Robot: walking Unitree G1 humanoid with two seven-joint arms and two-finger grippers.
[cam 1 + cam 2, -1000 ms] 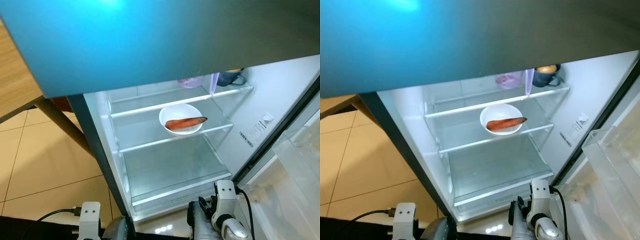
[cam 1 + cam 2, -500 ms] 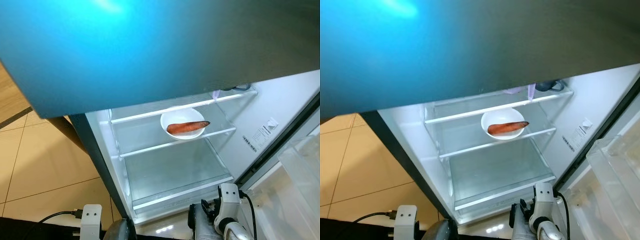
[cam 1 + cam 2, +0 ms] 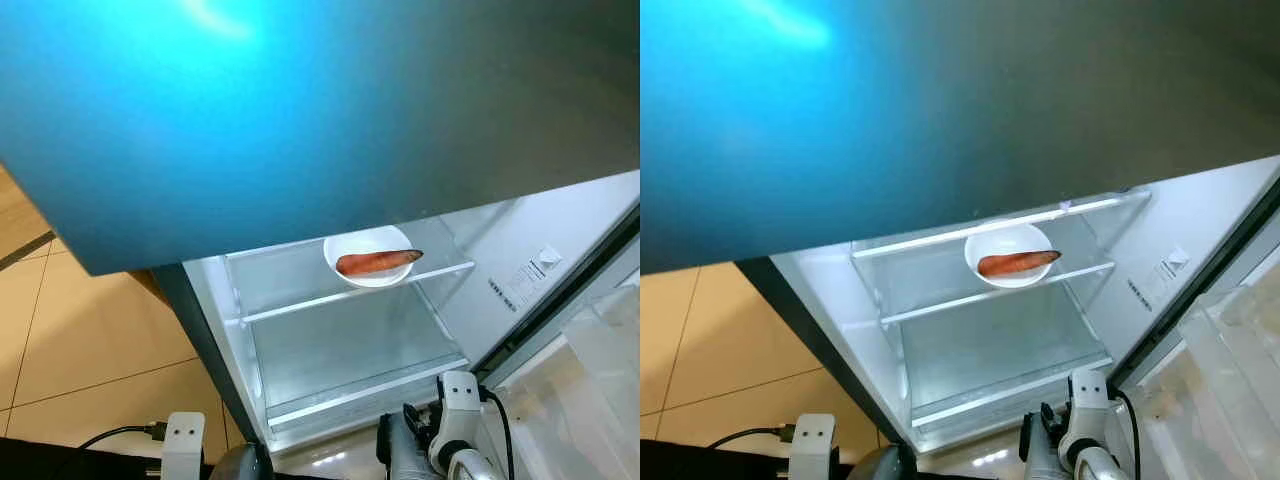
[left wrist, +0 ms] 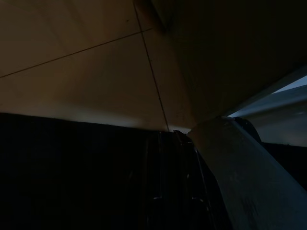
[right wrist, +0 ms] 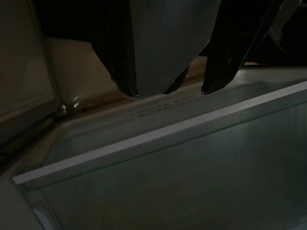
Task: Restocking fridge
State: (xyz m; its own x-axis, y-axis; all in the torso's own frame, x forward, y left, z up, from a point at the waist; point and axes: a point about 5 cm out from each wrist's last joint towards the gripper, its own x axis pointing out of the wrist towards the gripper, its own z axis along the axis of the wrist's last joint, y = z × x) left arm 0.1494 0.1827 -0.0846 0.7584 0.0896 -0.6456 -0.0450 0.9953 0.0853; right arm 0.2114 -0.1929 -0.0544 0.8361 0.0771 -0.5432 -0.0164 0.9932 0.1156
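The open refrigerator (image 3: 330, 350) with white inner walls stands in front of the robot, and a large dark blue-grey panel (image 3: 300, 110) with a glossy surface covers the upper part of the head views. On the upper glass shelf (image 3: 300, 300) that is visible there is a round white bowl (image 3: 372, 262), and inside it lies a long orange-red carrot (image 3: 378, 262) on its side, with its thin end pointing to the right wall of the refrigerator. The glass shelf below it (image 3: 345, 345) carries nothing. At the right, the transparent plastic bins of the refrigerator door (image 3: 600, 360) are seen, and a small label (image 3: 525, 280) is stuck on the right inner wall. The beige tiled floor (image 3: 80, 330) lies at the left of the refrigerator. The right gripper (image 5: 168, 88) is held low, near the front edge of the lowest glass shelf (image 5: 158, 134); its two black fingers (image 5: 223, 62) are apart, with a gap between the tips, and they grip nothing. The left arm (image 3: 182, 445) hangs idle at the bottom left, above the floor; its wrist view is very dark, and I cannot tell if the left gripper is open or closed.
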